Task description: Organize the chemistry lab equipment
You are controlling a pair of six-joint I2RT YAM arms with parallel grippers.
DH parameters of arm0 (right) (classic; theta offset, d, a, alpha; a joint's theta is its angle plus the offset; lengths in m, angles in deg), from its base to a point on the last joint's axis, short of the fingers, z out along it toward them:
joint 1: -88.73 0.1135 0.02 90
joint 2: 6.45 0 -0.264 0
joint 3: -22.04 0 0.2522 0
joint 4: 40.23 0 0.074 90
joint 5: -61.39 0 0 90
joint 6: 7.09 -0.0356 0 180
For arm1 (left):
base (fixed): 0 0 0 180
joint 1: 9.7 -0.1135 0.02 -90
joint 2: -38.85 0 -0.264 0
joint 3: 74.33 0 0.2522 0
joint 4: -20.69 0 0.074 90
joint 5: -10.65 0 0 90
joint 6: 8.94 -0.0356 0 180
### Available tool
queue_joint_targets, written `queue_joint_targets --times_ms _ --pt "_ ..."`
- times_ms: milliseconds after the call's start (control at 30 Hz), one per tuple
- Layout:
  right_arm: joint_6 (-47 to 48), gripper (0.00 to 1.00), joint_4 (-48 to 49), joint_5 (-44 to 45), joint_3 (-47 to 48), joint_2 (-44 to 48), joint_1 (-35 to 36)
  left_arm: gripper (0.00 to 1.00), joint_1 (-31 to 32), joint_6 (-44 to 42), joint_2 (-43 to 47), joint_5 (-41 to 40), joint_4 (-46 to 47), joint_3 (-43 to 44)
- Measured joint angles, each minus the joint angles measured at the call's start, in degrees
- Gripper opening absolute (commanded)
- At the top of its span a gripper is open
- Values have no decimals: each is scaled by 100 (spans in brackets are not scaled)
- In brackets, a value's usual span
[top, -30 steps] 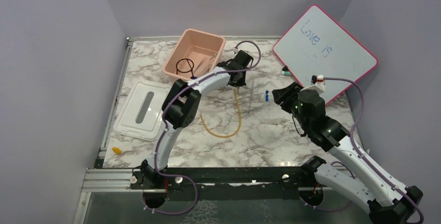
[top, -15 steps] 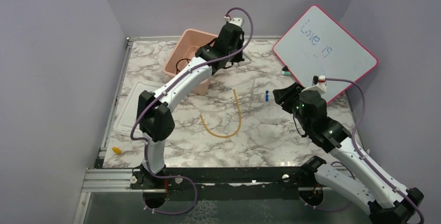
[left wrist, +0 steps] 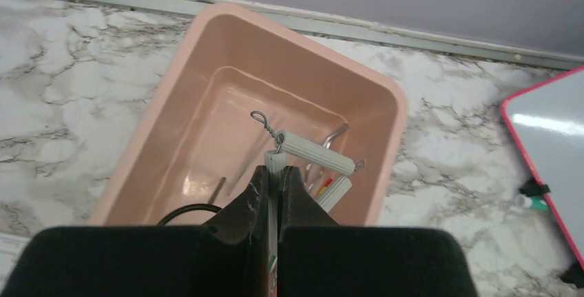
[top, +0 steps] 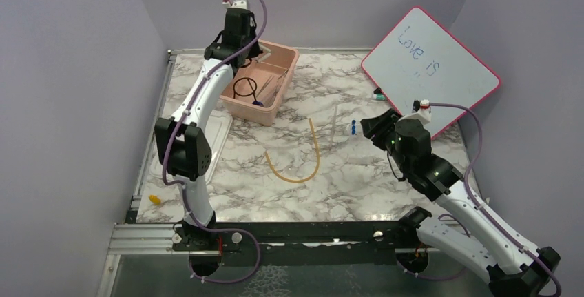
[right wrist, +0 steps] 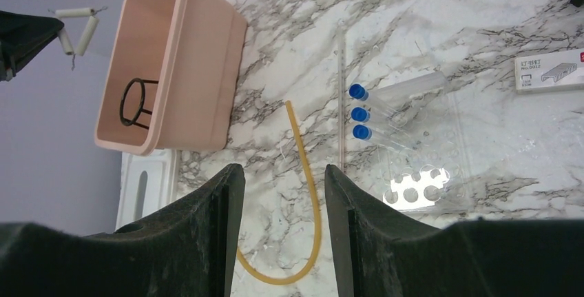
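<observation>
Left claw (left wrist: 276, 171) clamped on wire-and-ceramic triangle (left wrist: 315, 154) — pink tub (left wrist: 275, 56) directly below, near table's far-left corner. Right claw (right wrist: 284, 193) open, nearer amber tube (top: 317, 149).

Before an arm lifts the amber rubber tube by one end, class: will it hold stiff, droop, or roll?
The amber rubber tube lies in a loose U on the marble table, so it would probably droop from a one-end grip. It looks thin, so likely light. Bent like that, a push would more likely slide or flex it than roll it.
</observation>
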Motion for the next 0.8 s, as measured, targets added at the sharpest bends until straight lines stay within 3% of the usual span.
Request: queue_joint_targets --times_ms 233,667,800 --pt "2 51 -2 0 0 -101 0 0 -592 -94 -933 420 28 306" --pt "7 50 -146 2 186 -247 0 0 -634 -262 -2282 459 313 1049" --pt "7 50 -306 7 267 -247 0 12 -656 -295 -2518 367 461 1152"
